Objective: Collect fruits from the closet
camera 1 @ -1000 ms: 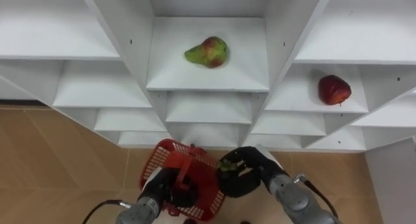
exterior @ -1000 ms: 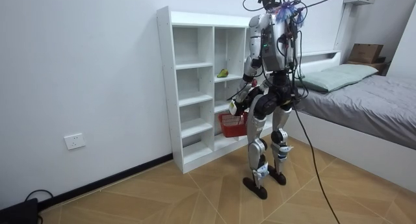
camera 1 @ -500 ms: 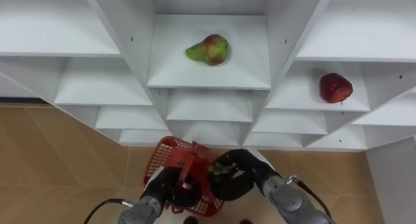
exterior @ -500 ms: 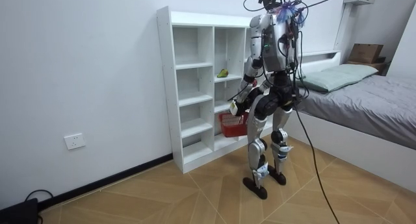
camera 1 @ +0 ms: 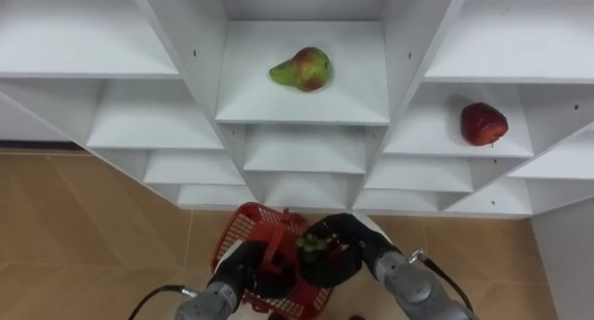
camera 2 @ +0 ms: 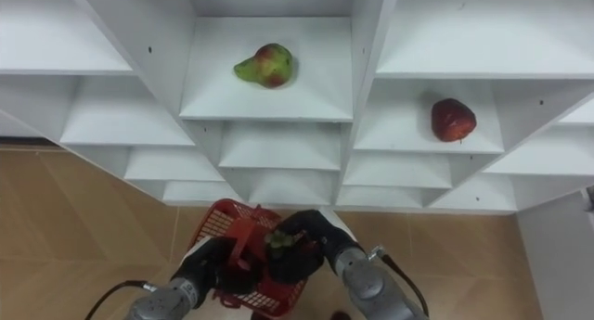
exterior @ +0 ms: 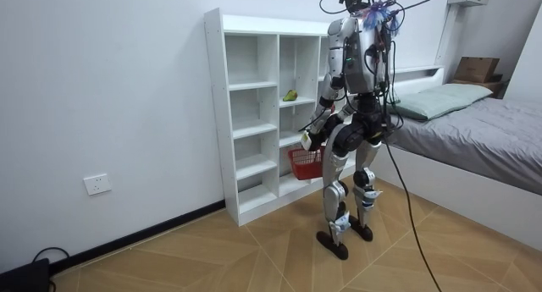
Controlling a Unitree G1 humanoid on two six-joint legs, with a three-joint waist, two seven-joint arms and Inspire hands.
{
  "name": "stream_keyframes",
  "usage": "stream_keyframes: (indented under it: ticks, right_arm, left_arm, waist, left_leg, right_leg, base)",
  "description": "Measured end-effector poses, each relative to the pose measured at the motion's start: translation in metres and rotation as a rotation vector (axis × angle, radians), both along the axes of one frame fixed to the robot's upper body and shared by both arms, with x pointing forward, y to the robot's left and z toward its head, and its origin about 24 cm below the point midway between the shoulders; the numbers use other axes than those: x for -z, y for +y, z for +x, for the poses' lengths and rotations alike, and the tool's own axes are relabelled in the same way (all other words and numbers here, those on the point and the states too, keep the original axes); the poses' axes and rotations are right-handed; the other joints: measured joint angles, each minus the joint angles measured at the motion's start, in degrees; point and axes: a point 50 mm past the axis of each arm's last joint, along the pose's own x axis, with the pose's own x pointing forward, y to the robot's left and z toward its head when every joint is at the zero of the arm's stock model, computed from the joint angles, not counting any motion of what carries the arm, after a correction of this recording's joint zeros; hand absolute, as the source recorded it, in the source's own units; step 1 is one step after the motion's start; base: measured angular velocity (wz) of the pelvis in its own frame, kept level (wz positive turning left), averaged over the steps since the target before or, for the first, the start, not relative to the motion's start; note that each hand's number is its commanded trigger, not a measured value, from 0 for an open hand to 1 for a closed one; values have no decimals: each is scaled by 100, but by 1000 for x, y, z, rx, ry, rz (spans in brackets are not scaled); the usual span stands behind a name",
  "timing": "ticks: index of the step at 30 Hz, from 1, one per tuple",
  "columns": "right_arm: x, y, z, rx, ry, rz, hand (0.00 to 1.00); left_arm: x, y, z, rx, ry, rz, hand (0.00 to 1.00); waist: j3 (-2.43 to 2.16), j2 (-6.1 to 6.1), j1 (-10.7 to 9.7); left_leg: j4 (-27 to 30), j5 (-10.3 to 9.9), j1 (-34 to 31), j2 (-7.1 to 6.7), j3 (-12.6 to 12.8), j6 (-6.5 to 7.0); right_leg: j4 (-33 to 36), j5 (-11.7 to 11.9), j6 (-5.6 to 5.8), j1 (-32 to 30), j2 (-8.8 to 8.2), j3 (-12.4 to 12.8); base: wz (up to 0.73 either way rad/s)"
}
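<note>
- We see the white closet (exterior: 254, 114) against the wall, with the robot standing upright close in front of it on the wooden floor (exterior: 212, 250). A bed (exterior: 483, 131) lies behind the robot, at the room view's right.
- From the head camera we look down into the closet's open compartments. The middle column is straight ahead, and another column lies to its right.
- Low in front of the robot's body hangs a red mesh basket (camera 1: 243, 223), over the floor and just before the closet's lower shelves.
- The left robot hand (camera 1: 249, 269) has its fingers curled round the basket's red handle and carries the basket by it.
- The right robot hand (camera 1: 345, 253) is beside the left one, above the basket's right part. Its fingers are closed on a small, knobbly green fruit (camera 1: 314, 242).
- We cannot tell whether that green fruit touches the basket's mesh or hangs just above it.
- A pear (camera 1: 303, 68), green with a red blush, lies on its side on the middle column's shelf, well apart from both hands.
- A red apple (camera 1: 484, 123) sits on a lower shelf in the column to the right, alone in its compartment.
</note>
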Motion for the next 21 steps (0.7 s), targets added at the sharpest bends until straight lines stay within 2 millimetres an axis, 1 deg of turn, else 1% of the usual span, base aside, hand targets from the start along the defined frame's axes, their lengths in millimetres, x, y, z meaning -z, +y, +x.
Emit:
stream_keyframes:
  ticks: [1,5,7,10,14,21]
  right_arm:
    - [0,0,0,1,0,0,0]
    - [1,-1,-1,5,11,-7,0]
    - [2,-2,-1,6,14,-17,0]
    - [1,-2,-1,9,12,-18,0]
    - [2,0,-1,2,13,-19,0]
    - [2,-1,-2,4,12,-19,0]
  left_arm:
    - [0,-1,0,9,1,1,100]
    - [1,-4,-2,24,9,2,100]
    - [1,-6,-2,35,11,-3,100]
    - [1,-10,-2,47,15,-20,100]
    - [2,-15,-4,73,29,-28,100]
    - [-1,-17,-1,84,17,-44,100]
  waist:
    - [1,15,-2]
    - [9,56,-5]
    - [26,96,-5]
    - [42,125,-11]
    - [43,126,-15]
    - [42,126,-19]
  left_leg:
    - [0,0,1,2,0,0]
    - [-6,0,0,4,-3,1]
    - [-11,1,-2,4,-14,3]
    - [-22,5,-1,4,-9,11]
    - [-35,10,0,1,-2,19]
    - [-3,17,1,0,16,27]
  right_leg:
    - [0,0,0,1,-2,-1]
    - [0,0,0,6,-13,-29]
    - [-1,-1,1,18,-25,-53]
    - [-4,-2,4,17,-40,-57]
    - [-11,-5,9,15,-48,-58]
    - [-17,-9,13,13,-56,-54]
  base:
    - [0]
    - [1]
    - [4]
    - [0]
    - [0]
    - [0]
